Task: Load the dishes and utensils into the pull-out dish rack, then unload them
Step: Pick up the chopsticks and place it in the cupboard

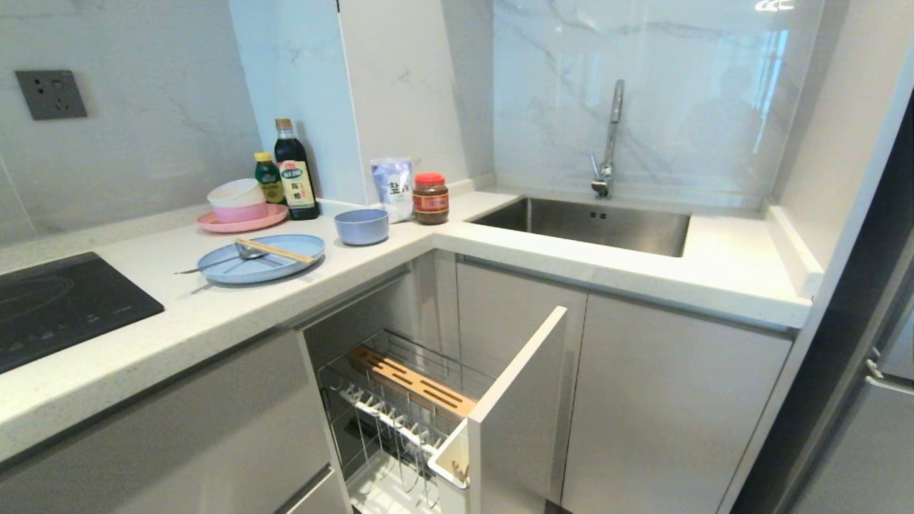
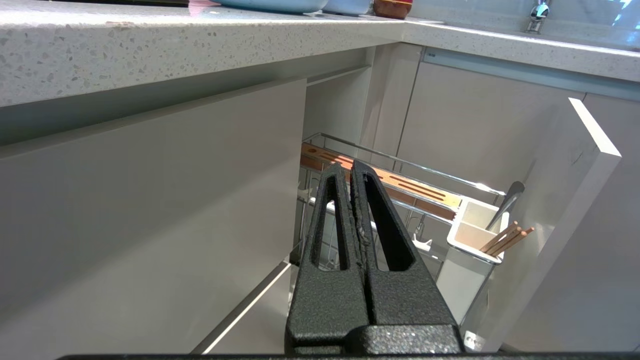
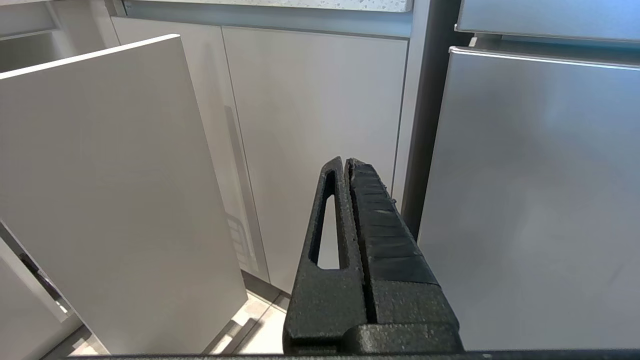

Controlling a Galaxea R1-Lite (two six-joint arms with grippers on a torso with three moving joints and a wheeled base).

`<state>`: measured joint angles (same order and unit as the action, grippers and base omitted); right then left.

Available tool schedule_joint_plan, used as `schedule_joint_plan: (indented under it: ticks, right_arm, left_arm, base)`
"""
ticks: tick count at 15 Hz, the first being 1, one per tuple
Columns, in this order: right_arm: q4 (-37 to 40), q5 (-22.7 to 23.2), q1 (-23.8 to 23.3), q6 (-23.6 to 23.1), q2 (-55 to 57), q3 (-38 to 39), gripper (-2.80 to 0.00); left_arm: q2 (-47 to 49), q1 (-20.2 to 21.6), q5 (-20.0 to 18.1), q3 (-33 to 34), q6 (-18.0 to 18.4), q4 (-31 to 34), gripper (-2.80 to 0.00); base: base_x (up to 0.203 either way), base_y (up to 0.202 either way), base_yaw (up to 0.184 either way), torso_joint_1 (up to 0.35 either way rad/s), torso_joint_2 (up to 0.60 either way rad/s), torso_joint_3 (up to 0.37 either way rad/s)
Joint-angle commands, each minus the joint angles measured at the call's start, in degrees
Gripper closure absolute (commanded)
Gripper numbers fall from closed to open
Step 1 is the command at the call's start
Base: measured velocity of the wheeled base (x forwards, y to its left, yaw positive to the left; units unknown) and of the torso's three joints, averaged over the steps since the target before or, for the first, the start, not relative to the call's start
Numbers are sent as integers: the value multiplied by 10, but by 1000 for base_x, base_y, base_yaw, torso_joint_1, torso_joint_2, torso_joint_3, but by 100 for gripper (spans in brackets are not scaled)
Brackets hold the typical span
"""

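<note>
With the dish rack (image 1: 400, 400) pulled out under the worktop (image 1: 214, 314), you've got nothing loaded from the worktop yet. The light blue plate (image 1: 260, 258) sits on the worktop, chopsticks (image 1: 275, 250) lying across it, spoon (image 1: 228, 258) on it with the handle poking off the rim toward the hob (image 1: 57, 303). The blue-grey bowl (image 1: 361, 226) stands just beside the plate, apart from it, toward the corner.

Rack details: wooden strip (image 1: 410, 380) along the far side, wire prongs (image 1: 389, 421) in front of it, white cutlery cup (image 2: 472, 235) against the grey front panel (image 1: 518, 407). In the left wrist view the cup already holds some wooden sticks (image 2: 507, 239) and a dark utensil handle (image 2: 507, 197). You can't tell what that utensil is.

Left gripper (image 2: 351, 172): fingers pressed together, holding nothing, low in front of the cabinet fronts and pointing at the rack. Right gripper (image 3: 347, 165): fingers also pressed together, empty, pointing at the cabinet doors beside the front panel. Neither arm shows in the head view.

Other stuff on the worktop: pink plate (image 1: 243, 221) with stacked bowls (image 1: 237, 200), two sauce bottles (image 1: 294, 175), a salt bag (image 1: 393, 187), a red-lidded jar (image 1: 430, 198). Sink (image 1: 585, 225) and tap (image 1: 610, 139) to the right.
</note>
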<state>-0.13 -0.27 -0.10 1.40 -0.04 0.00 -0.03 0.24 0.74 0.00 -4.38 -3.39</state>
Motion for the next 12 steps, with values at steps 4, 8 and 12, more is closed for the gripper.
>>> schedule_joint_plan:
  ticks: [4, 8, 12]
  right_arm:
    - [0, 0, 0, 0, -1, 1, 0]
    - [0, 0, 0, 0, -1, 1, 0]
    - [0, 0, 0, 0, -1, 1, 0]
  left_arm:
    - [1, 0, 0, 15, 0, 0, 0]
    - [1, 0, 0, 15, 1, -1, 0]
    - [0, 0, 0, 15, 1, -1, 0]
  base:
    - [0, 0, 0, 0, 0, 0]
    - [0, 0, 0, 1, 1, -17]
    - [0, 0, 0, 2, 2, -164]
